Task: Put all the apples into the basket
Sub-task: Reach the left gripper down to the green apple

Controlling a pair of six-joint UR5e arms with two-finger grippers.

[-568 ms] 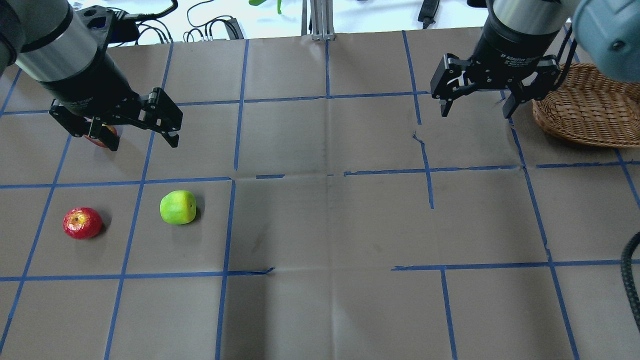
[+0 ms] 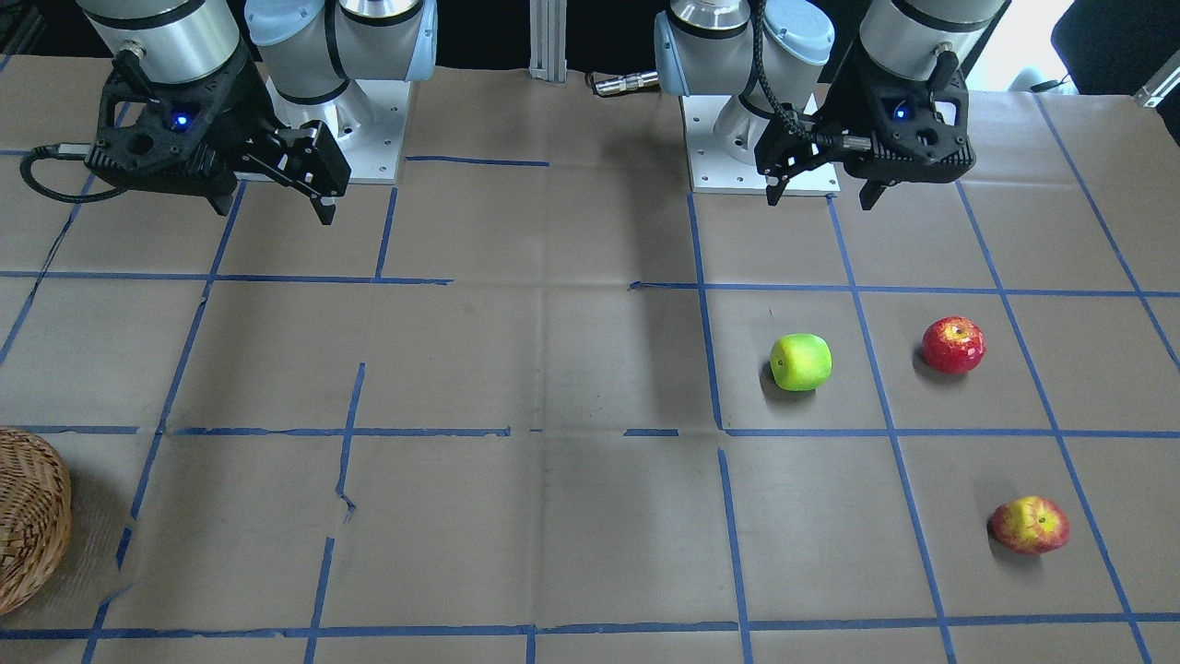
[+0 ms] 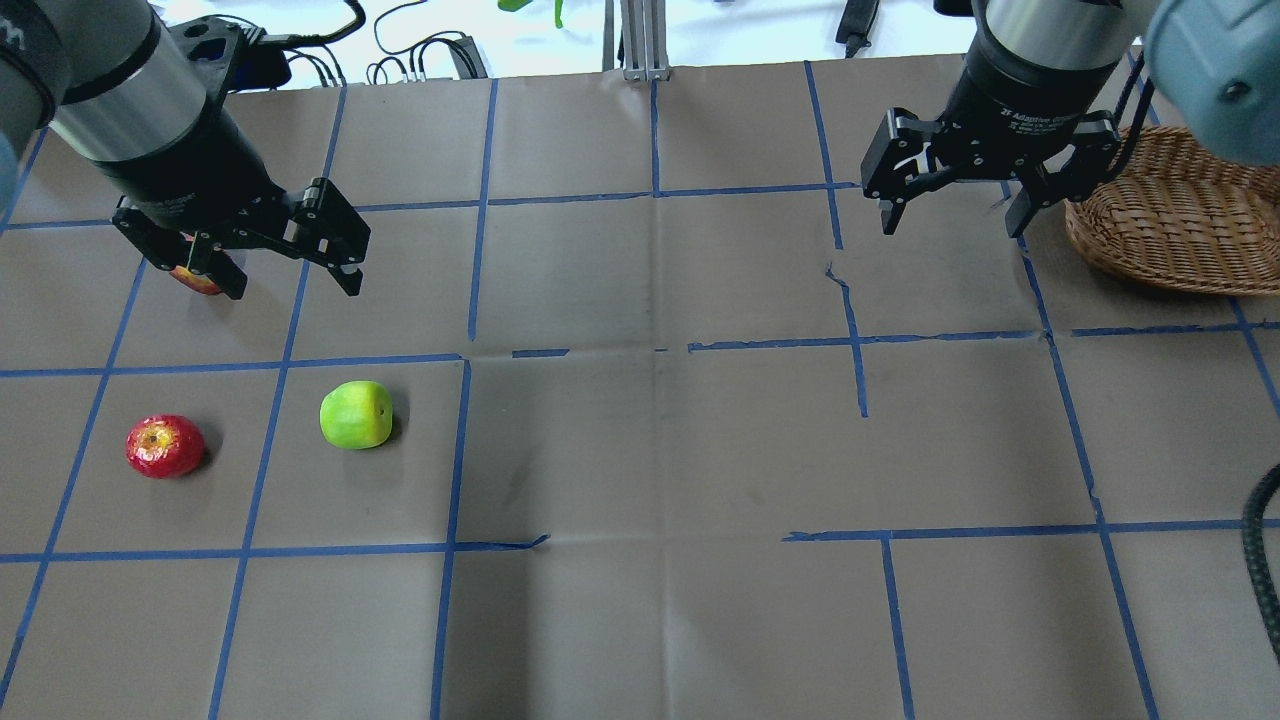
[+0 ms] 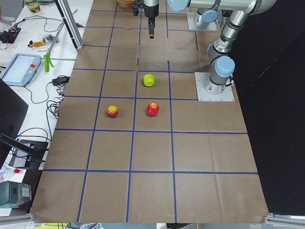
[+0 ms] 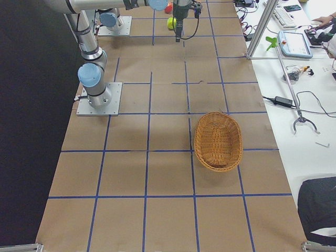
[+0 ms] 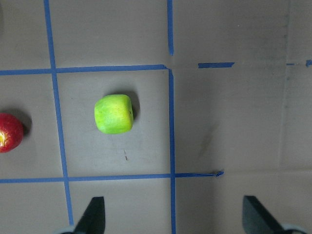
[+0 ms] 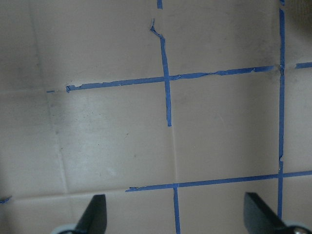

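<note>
Left hand (image 3: pixel 292 286) wide, shifted slightly at counter (image 3: pixel 640 450) 10 o'clock; right hand (image 3: pixel 951 226) wide, unmoved. Green apple (image 3: pixel 356 414), red apple (image 3: pixel 164 446), patched apple (image 2: pixel 1031 525) outside basket (image 3: pixel 1180 215): no pick begun.

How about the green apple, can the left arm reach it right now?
Probably yes. The left end effector hangs open above the table, and the green apple lies by itself nearby, with nothing between them. The red apple sits well apart from it.

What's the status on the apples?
Left gripper and right gripper open, empty. Green apple, red apple, red-yellow apple on table, all outside basket. No obstacle seen.
</note>
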